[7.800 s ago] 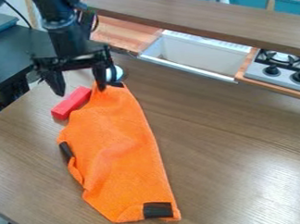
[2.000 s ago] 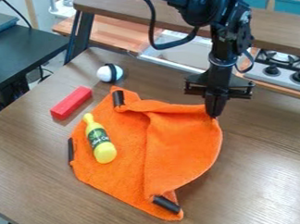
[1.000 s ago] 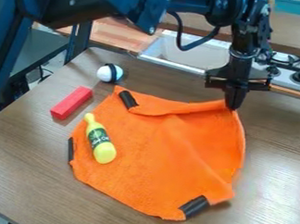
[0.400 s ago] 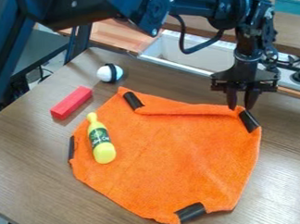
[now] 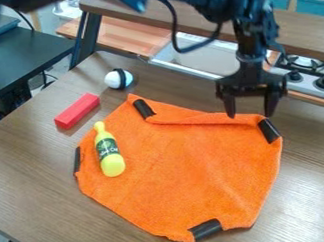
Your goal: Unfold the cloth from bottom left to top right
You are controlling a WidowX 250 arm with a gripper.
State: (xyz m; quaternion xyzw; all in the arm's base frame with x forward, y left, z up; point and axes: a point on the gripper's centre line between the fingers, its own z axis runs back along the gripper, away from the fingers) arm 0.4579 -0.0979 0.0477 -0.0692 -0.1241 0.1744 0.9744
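Note:
My gripper (image 5: 250,114) is open above the top right part of the orange cloth (image 5: 186,167), with nothing between its fingers. The cloth lies spread on the table, and black bands mark its corners. Its top edge is rolled over between the upper left band and the upper right band. The right corner, with its black band, rests on the table just below and right of the gripper. A yellow bottle (image 5: 109,152) lies on the left part of the cloth.
A red block (image 5: 77,111) and a white ball with a black stripe (image 5: 118,79) sit on the table (image 5: 33,182) at the upper left. Behind the table's far edge are a white sink (image 5: 203,60) and a stove (image 5: 302,70).
The cloth's right corner was carried rightward and let go, which spread the cloth and uncovered the bottle earlier. Since the last frame my gripper has opened wider and moved slightly left.

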